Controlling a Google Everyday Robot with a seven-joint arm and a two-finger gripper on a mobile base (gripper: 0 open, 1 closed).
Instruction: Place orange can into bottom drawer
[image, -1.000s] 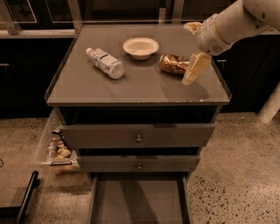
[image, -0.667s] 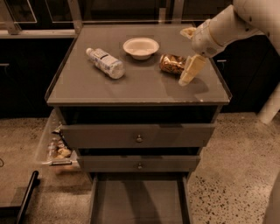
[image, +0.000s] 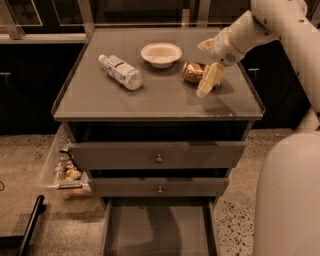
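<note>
The orange can (image: 192, 72) lies on its side on the cabinet top (image: 150, 100), right of centre. My gripper (image: 207, 63) is open just right of the can. One finger is behind the can and the other reaches down in front of its right half. The fingers do not close on the can. The bottom drawer (image: 157, 227) is pulled out at the foot of the cabinet, and its grey floor shows nothing in it.
A clear water bottle (image: 120, 71) lies on the top at the left, with a white bowl (image: 161, 54) behind centre. Two upper drawers (image: 159, 156) with knobs stand slightly out. A clear bin (image: 62, 169) sits on the floor at left. My white body (image: 287, 200) fills the lower right.
My gripper has moved left along the cabinet top, closer to the orange can. The can, bottle, bowl and drawers have not moved.
</note>
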